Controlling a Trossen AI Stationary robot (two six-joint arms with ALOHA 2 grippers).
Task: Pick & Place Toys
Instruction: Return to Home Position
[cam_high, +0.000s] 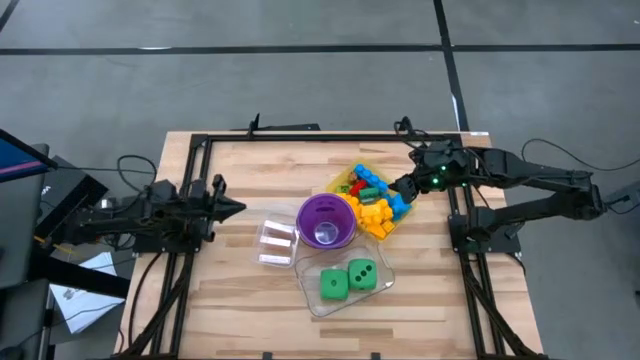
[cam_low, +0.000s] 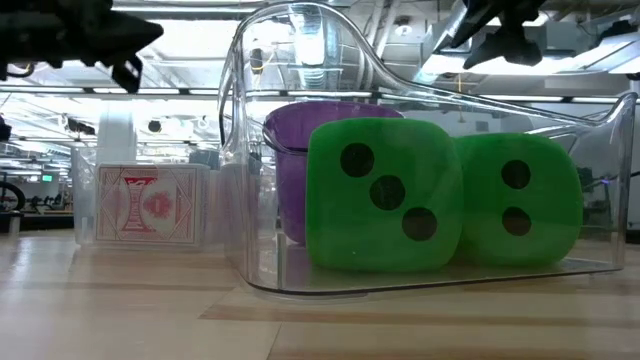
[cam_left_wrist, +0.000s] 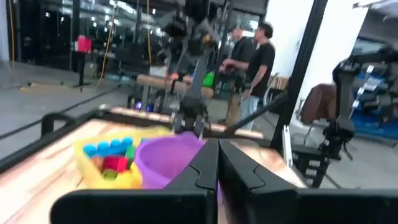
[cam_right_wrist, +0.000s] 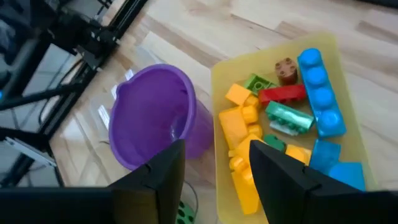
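Toy bricks (cam_right_wrist: 283, 115) inside yellow tray (cam_right_wrist: 249, 59) rim

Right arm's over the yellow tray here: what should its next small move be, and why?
Probably draw the right gripper up and back toward its own side. It hangs open and empty above the yellow tray, the bricks lie inside, and the left gripper waits shut at the left.
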